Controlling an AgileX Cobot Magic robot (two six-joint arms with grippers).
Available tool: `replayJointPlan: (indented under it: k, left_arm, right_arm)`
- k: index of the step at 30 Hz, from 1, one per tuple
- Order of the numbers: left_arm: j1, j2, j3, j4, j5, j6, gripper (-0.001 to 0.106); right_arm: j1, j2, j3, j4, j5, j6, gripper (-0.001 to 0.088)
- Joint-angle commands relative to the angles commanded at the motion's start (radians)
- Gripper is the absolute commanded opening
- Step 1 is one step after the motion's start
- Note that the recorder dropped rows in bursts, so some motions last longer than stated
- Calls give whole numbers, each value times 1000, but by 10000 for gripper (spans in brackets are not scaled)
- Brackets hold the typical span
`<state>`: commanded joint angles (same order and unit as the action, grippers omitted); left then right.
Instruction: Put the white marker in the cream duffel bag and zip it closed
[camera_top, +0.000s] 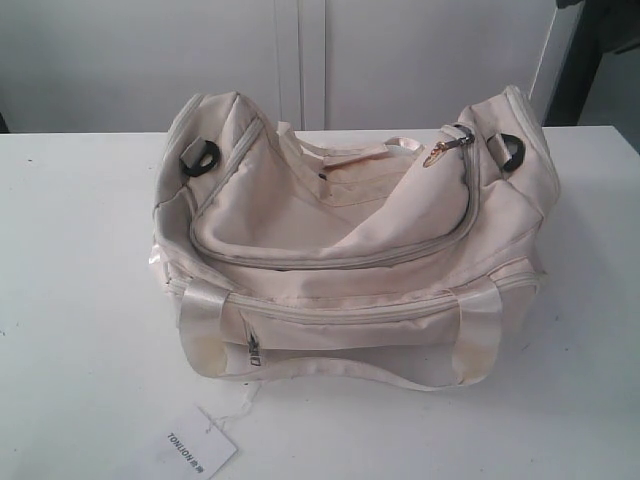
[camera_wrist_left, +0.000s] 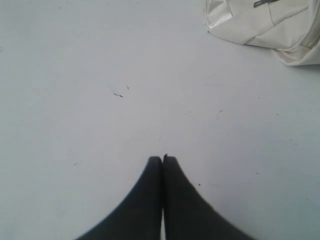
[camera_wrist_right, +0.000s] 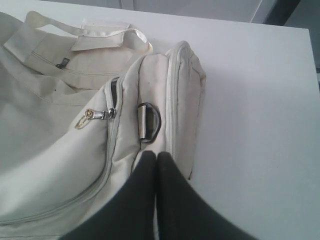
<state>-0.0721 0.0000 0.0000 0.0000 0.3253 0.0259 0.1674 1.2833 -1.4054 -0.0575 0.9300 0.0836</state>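
Observation:
The cream duffel bag (camera_top: 350, 250) lies on the white table, its grey top zipper run shut along the curved flap, with the gold zipper pull (camera_top: 445, 148) at its right end. In the right wrist view the bag (camera_wrist_right: 60, 150) fills one side, with the pull (camera_wrist_right: 92, 116) and a black strap ring (camera_wrist_right: 149, 122) near my right gripper (camera_wrist_right: 156, 155), which is shut with nothing between its fingers. My left gripper (camera_wrist_left: 163, 159) is shut and empty over bare table, a corner of the bag (camera_wrist_left: 265, 25) far from it. The white marker is out of view. Only my right gripper shows in the exterior view, at the top right corner.
A white paper tag (camera_top: 200, 447) printed with black letters lies on a string by the table's front edge. A second black strap ring (camera_top: 200, 157) sits at the bag's left end. A wall stands behind the table (camera_top: 70, 300), with a dark opening (camera_top: 600, 60) at the back right.

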Motion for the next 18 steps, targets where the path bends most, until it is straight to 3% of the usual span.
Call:
replayJointPlan:
  k: [10, 18]
  left_arm:
    - [0, 0, 0, 0, 0, 0, 0]
    - [0, 0, 0, 0, 0, 0, 0]
  right_arm:
    - [-26, -108, 16, -6, -47, -37, 0]
    - [-120, -237, 179, 3, -198, -35, 0]
